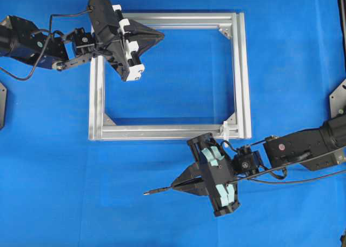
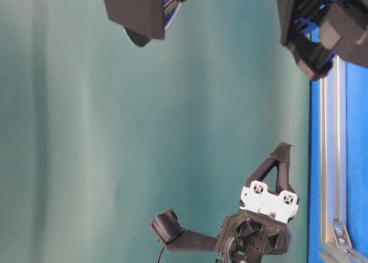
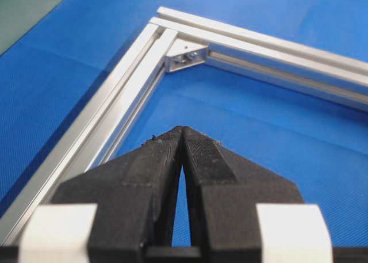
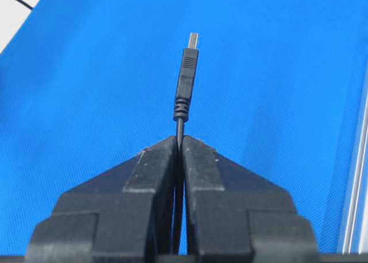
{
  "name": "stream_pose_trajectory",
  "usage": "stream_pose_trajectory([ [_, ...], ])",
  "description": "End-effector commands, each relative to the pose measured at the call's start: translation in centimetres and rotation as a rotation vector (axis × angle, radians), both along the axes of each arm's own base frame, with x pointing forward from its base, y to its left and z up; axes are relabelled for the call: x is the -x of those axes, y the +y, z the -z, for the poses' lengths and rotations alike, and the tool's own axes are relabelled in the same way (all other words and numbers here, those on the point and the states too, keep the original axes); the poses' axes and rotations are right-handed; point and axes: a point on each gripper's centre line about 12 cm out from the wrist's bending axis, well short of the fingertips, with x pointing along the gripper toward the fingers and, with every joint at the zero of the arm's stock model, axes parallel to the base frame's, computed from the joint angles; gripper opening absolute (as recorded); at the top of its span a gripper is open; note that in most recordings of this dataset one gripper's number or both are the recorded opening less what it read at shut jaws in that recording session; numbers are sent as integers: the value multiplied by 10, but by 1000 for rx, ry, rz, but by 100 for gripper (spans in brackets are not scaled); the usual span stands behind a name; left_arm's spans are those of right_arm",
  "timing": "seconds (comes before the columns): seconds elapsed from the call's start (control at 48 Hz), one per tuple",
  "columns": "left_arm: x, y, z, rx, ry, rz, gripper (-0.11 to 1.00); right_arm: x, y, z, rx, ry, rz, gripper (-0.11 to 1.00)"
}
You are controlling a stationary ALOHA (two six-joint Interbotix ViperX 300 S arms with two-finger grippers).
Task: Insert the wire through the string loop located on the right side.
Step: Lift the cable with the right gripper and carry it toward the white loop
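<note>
The wire's dark plug tip (image 1: 154,192) sticks out to the left of my right gripper (image 1: 174,186), which is shut on the thin black wire just behind the plug. This happens over the blue mat, below the frame's front bar. In the right wrist view the plug (image 4: 187,73) points straight away from the closed right gripper (image 4: 180,137). The string loop (image 1: 226,131), small and white, wraps the silver frame (image 1: 167,131) near its front right corner, up and right of the plug. My left gripper (image 1: 161,35) is shut on nothing, hovering inside the frame's back left area (image 3: 183,129).
The aluminium frame has triangular corner brackets (image 3: 187,54). One of its bars (image 4: 356,188) runs along the right edge of the right wrist view. Both arms' black bodies (image 1: 32,41) reach in from the table's sides. Blue mat (image 1: 81,193) lies in front of the frame.
</note>
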Motion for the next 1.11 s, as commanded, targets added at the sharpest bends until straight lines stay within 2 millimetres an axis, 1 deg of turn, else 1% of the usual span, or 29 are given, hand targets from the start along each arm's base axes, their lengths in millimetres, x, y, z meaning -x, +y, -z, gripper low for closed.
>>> stream_pose_trajectory([
  [0.0,-2,2,-16,-18,-46,-1,0,-5,2,-19,-16,-50,-2,-4],
  [0.792,-2,2,-15,-12,-30,1,0,-3,2,-18,-16,-45,-2,-4],
  [0.897,-3,1,-15,-13,-30,2,0,4,-1,-16,-16,-35,1,-4],
  [0.959,-3,1,-15,-14,-28,3,0,11,-3,-14,-19,-26,4,-4],
  [1.022,-2,2,-15,-16,-29,2,0,21,-5,-13,-20,-16,5,-4],
  [1.084,-2,1,-15,-14,-28,3,0,35,-7,-11,-21,-1,3,-4],
])
